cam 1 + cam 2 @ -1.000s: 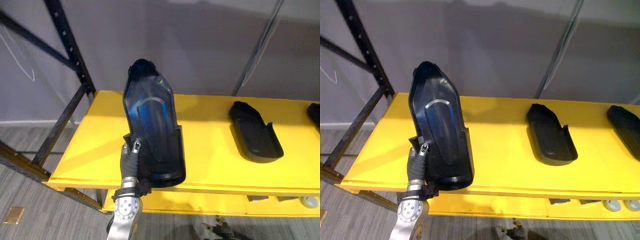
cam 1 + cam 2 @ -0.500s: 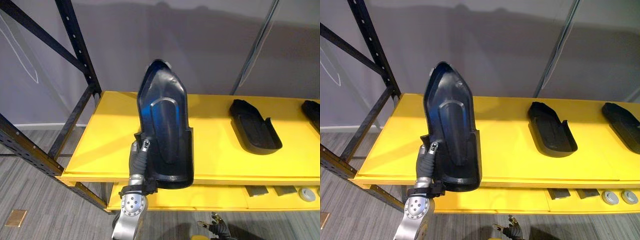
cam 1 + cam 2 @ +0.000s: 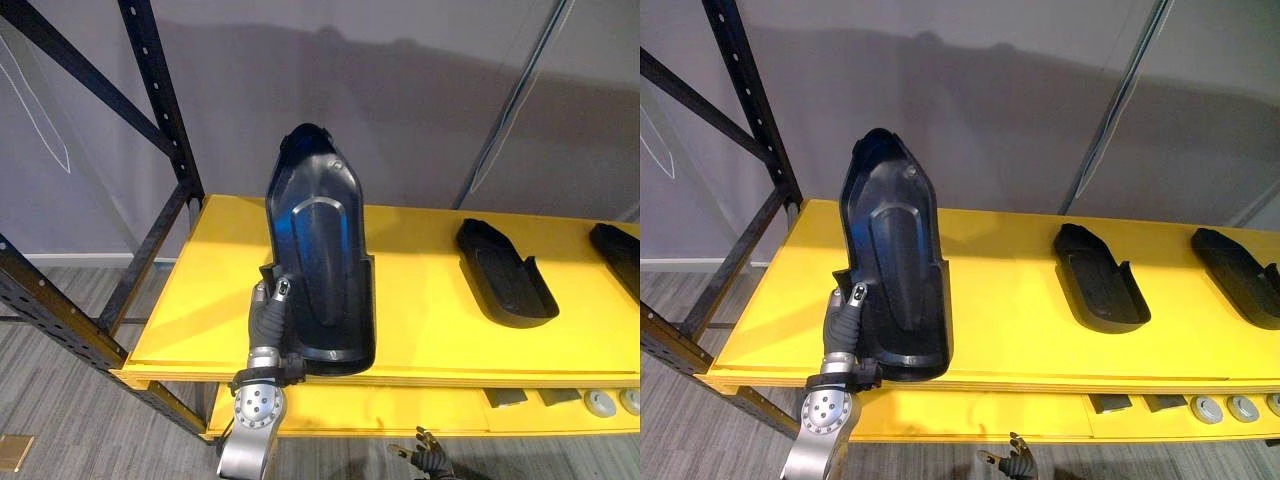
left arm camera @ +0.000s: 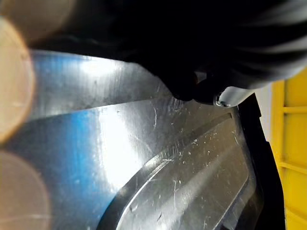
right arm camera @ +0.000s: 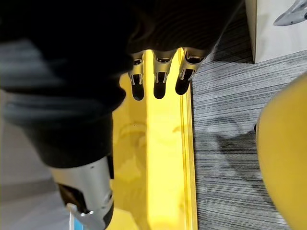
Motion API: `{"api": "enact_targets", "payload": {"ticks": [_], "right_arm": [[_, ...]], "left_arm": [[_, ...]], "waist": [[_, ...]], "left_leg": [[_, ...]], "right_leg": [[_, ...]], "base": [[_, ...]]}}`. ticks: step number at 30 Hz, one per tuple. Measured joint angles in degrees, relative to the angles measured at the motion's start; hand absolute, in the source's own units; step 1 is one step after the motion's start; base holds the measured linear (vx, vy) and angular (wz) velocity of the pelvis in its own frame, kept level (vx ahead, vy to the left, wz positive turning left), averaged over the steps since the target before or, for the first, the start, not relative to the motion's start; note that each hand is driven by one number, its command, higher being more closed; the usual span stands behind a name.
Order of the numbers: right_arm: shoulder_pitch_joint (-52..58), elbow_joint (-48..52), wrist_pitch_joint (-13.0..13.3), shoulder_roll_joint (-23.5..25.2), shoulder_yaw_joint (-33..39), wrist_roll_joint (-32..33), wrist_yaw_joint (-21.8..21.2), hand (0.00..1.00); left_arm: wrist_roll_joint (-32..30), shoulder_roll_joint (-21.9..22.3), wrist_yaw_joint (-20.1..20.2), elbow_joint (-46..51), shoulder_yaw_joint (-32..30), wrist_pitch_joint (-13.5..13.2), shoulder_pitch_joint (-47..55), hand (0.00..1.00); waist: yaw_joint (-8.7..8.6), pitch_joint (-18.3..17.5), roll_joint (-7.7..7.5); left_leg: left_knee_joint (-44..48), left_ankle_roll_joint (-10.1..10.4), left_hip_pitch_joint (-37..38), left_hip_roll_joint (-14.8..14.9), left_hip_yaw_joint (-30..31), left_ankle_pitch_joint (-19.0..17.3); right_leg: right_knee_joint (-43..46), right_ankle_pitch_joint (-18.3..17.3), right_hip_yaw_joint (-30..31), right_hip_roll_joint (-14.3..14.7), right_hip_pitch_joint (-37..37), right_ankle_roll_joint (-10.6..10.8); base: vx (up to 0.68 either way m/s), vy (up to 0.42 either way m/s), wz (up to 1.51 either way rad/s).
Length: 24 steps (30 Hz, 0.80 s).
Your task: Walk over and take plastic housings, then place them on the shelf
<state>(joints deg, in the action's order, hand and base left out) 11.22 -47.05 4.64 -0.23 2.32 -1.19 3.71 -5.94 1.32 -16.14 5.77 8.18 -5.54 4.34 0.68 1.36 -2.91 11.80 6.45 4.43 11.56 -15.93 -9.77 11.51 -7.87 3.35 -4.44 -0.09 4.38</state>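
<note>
Here the left hand [image 3: 268, 315] rises on a near-vertical forearm at the front edge of the yellow shelf [image 3: 430, 330]. Its thumb and fingers are clamped on the lower left rim of a black plastic housing [image 3: 320, 240], which stands almost upright, hollow side toward the camera, its bottom end at the shelf's front lip. Farther right on the shelf a second housing [image 3: 505, 272] and a third housing [image 3: 620, 255] lie flat, apart from each other, while the right hand [image 5: 162, 72] hangs with straight, loose fingers low in front of the shelf.
</note>
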Motion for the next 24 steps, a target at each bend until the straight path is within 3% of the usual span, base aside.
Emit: {"api": "enact_targets", "payload": {"ticks": [3,7,12,22,23,24], "right_arm": [[-0.57,-2.9,0.0,-0.86,0.49,-0.17,-0.42,0.0],[-1.69,-4.12,-0.08,-1.14,1.13,0.07,-0.74,0.0],[-1.68,-4.12,-0.12,-1.13,2.06,0.07,-1.19,0.0],[-2.61,-4.14,-0.15,-1.09,2.21,0.06,-1.57,0.0],[-2.64,-4.14,-0.15,-1.11,2.21,0.05,-1.57,0.0],[-2.64,-4.16,-0.15,-1.17,2.21,0.05,-1.57,0.0]], "left_arm": [[-0.02,-2.3,-1.13,-8.99,-3.91,1.39,-4.77,1.0],[-0.02,-5.54,-2.38,-17.97,-8.04,4.23,-10.2,1.0],[-1.17,-6.72,-2.43,-22.99,-9.15,4.82,-13.17,1.0],[-1.01,-9.9,-3.63,-32.91,-13.52,6.35,-23.03,1.0],[-1.02,-10.03,-3.72,-33.85,-13.55,6.47,-24.08,0.0],[-1.02,-10.14,-3.78,-34.56,-13.63,6.62,-24.89,0.0]], "waist": [[-0.44,-0.8,0.3],[-3.25,-0.71,0.47],[-3.56,-0.63,0.58],[-6.19,-0.49,0.74],[-6.24,-0.46,0.78],[-6.2,-0.43,0.82]], "left_leg": [[-4.37,0.24,0.97,-0.35,-0.38,3.08],[-8.18,0.33,0.94,-0.69,-0.32,6.51],[-10.41,0.08,0.86,-1.57,-0.29,7.8],[-12.11,0.41,0.77,-2.11,-0.58,8.11],[-12.12,0.32,0.83,-2.11,-0.52,7.98],[-12.11,0.07,0.88,-2.11,-0.48,7.76]], "right_leg": [[-2.76,2.19,0.28,0.33,0.12,-0.07],[-5.2,4.64,0.21,0.6,-0.53,-0.42],[-6.31,5.27,0.77,0.35,-1.68,-0.75],[-7.17,5.64,2.86,0.87,-2.06,-0.54],[-7.23,5.66,3.34,0.95,-2.07,-0.57],[-7.42,5.69,3.79,1.01,-2.08,-0.62]], "base": [[-0.1,-0.018,-0.05],[-0.13,-0.026,-0.01],[-0.14,0.009,-0.01],[0.05,0.012,-0.04],[0.1,0.013,-0.09],[0.09,0.015,-0.14]]}}
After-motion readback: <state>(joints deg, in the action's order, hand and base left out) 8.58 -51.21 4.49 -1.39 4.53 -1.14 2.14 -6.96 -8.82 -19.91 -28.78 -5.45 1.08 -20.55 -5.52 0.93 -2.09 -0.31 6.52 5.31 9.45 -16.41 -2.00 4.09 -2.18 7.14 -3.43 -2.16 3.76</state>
